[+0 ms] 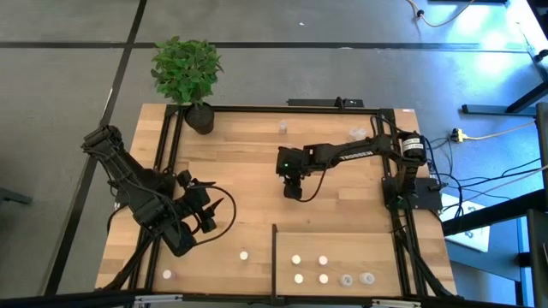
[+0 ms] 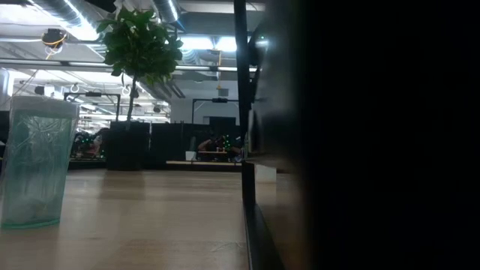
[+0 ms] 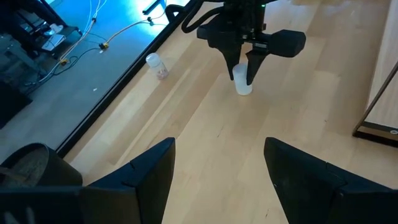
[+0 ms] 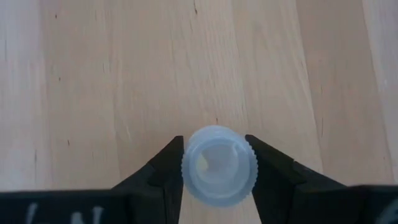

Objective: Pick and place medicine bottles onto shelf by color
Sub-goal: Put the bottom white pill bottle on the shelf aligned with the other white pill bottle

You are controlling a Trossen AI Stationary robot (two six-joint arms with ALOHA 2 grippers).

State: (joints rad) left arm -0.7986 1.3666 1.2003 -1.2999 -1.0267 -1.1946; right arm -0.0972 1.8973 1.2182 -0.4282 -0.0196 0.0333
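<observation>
Right end effector [image 4: 214, 168] at mid-table, fingers clamped on a translucent bottle [image 4: 219, 165] standing on the table [image 1: 248, 162]. Left end effector [image 3: 217, 174], fingers apart, waits near the left edge. A potted plant [image 1: 187, 73] stands at the far left corner. The shelf [image 1: 360, 244], near right, carries four white-capped bottles [image 1: 296, 259] and two greyish bottles [image 1: 347, 279].

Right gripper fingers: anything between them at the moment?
Yes. The right wrist view shows a translucent bottle between the right gripper fingers, both pads against its ribbed cap.
</observation>
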